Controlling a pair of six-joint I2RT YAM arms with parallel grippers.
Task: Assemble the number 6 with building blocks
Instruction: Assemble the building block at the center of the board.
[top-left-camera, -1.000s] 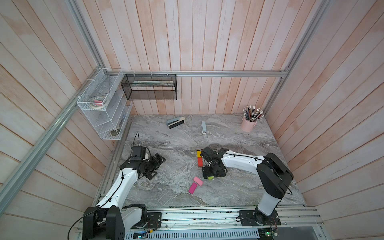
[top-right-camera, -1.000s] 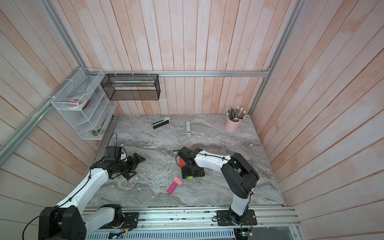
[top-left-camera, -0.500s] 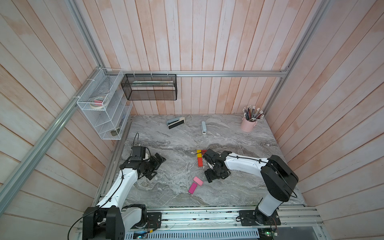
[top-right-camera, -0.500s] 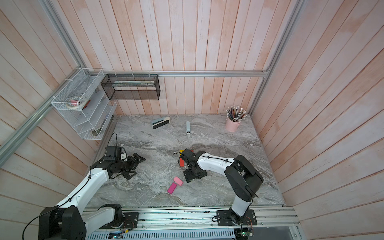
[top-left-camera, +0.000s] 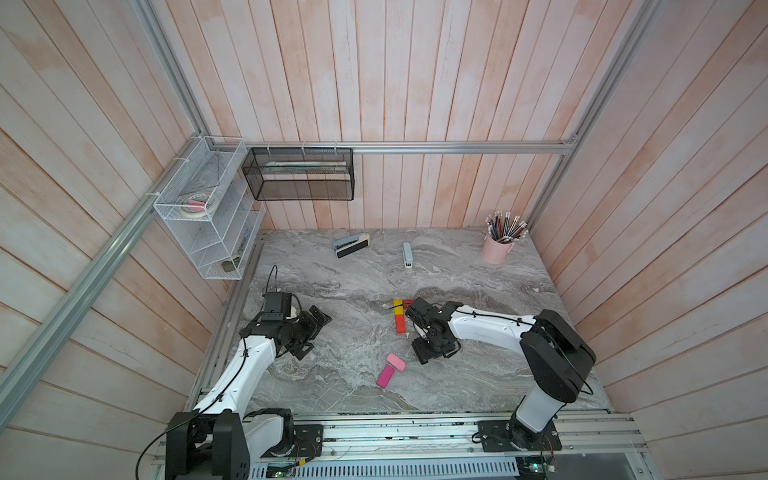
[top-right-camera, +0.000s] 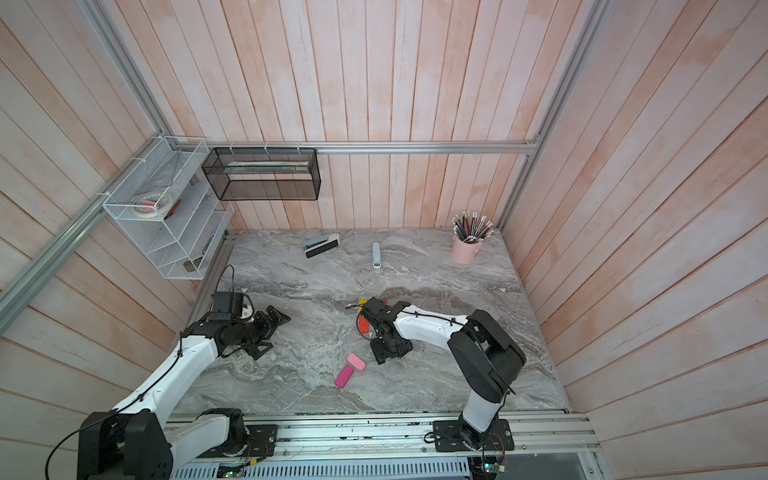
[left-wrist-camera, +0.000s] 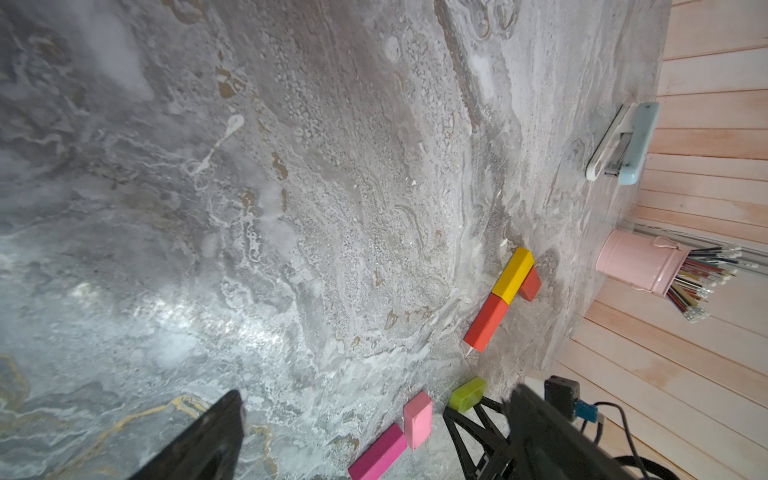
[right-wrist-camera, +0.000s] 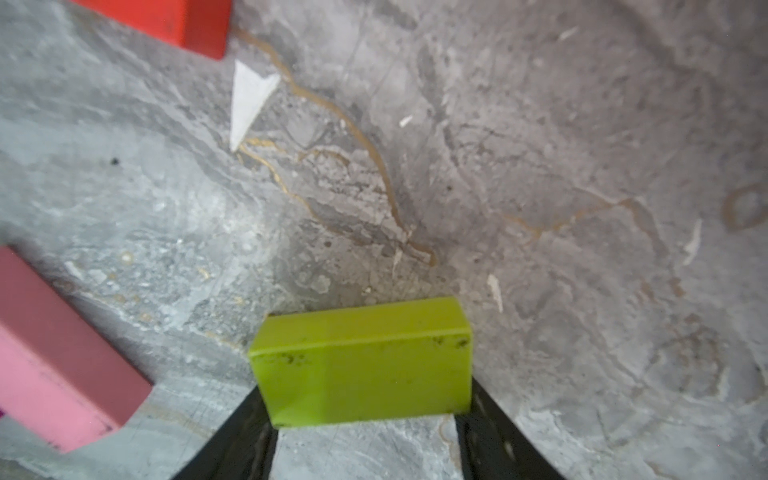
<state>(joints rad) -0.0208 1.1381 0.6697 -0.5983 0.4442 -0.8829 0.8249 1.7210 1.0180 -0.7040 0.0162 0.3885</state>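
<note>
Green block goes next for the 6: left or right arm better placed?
Right. The right gripper brackets the lime green block, a finger at each end; firm contact is unclear. The left gripper hangs open, well apart from every block.

- Surface (top-left-camera: 457, 270): grey marble, white veins, thin gold lines.
- Green brick (right-wrist-camera: 361, 361): lime, dark specks.
- Yellow brick (left-wrist-camera: 513, 274): plain yellow.
- Red bricks (left-wrist-camera: 486, 322): orange-red.
- Pink brick (left-wrist-camera: 417, 419): light pink.
- Magenta brick (left-wrist-camera: 378, 457): deep pink.
- Cup (top-left-camera: 496, 251): pale pink.
- Walls (top-left-camera: 415, 83): whitewashed pink planks.
</note>
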